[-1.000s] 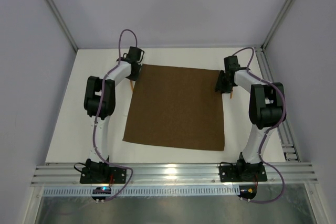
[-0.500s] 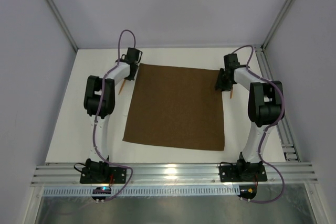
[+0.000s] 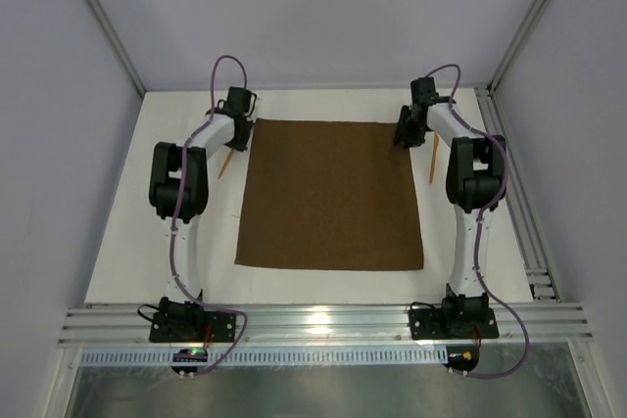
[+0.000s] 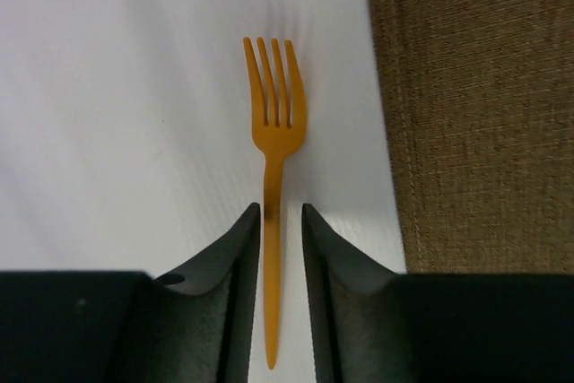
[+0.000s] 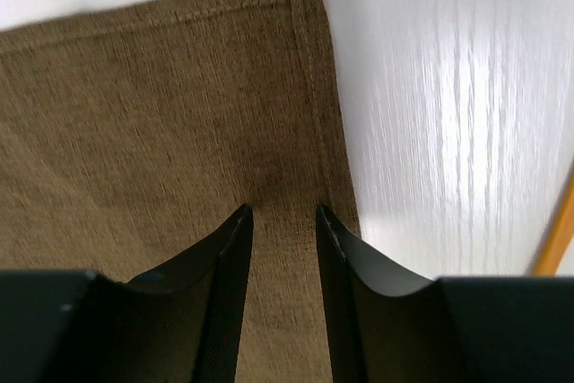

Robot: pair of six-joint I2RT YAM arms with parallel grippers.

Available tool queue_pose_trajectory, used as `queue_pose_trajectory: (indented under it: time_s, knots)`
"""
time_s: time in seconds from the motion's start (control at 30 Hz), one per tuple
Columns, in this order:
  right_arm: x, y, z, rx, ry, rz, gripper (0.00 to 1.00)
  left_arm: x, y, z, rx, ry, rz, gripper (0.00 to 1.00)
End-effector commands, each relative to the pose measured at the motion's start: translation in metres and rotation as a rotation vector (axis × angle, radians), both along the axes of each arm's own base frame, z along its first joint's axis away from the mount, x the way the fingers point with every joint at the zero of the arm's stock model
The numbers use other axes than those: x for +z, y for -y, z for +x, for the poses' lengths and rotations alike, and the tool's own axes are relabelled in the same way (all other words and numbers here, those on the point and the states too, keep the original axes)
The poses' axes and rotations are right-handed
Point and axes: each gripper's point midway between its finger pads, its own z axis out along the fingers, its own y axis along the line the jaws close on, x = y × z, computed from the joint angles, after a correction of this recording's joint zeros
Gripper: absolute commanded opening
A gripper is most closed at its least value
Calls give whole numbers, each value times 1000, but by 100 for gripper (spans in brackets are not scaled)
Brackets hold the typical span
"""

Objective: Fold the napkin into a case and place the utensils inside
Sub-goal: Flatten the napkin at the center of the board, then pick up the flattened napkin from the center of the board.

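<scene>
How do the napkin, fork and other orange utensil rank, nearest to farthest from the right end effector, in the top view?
1. Napkin: corner under the right end effector.
2. Orange utensil: just right of it.
3. Fork: off the napkin's left edge.

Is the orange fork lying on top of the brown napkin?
No, the fork lies on the white table, beside the napkin with a gap between them.

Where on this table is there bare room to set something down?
Bare: the strip between the rail and the near edge of the napkin, and the far strip behind it. Crowded: both sides, with the left arm and fork, right arm and other utensil.
</scene>
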Motion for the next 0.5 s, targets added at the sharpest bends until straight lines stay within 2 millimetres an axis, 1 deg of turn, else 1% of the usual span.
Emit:
queue_pose_trajectory:
  time_s: [0.0, 0.03, 0.07, 0.1, 0.13, 0.2, 0.23, 0.27, 0.3, 0.33, 0.37, 0.4, 0.43, 0.47]
  knots:
    - [-11, 1, 10, 26, -54, -7, 39, 54, 17, 13, -6, 89, -109, 30]
    - [0, -2, 25, 35, -21, 1, 39, 55, 22, 15, -13, 92, -133, 32]
    - [-2, -4, 30, 40, -30, 9, 39, 58, 24, 17, -10, 100, -145, 34]
    - [-19, -6, 22, 45, -93, 14, 38, 64, 26, 23, -5, 120, -155, 36]
    - [-9, -11, 30, 57, -73, 30, 38, 65, 26, 26, 0, 126, -161, 37]
    - [-2, -17, 30, 74, -55, 43, 38, 71, 28, 37, 18, 152, -170, 37]
    - [14, -19, 26, 77, -27, 53, 38, 70, 29, 41, 19, 156, -174, 38]
    - [28, -20, 28, 73, 14, 60, 38, 71, 31, 45, 19, 164, -176, 37]
    - [43, -19, 36, 72, 77, 59, 38, 73, 31, 54, 28, 184, -177, 38]
    - [56, -19, 36, 71, 108, 57, 38, 72, 31, 58, 34, 187, -178, 38]
    - [84, -18, 40, 75, 170, 54, 38, 81, 33, 68, 32, 214, -186, 38]
    - [115, -17, 52, 82, 255, 45, 38, 61, 32, 76, 43, 176, -169, 38]
    - [125, -17, 56, 82, 279, 46, 38, 60, 32, 76, 43, 175, -169, 38]
    - [123, -17, 61, 84, 286, 41, 38, 69, 33, 85, 43, 201, -170, 39]
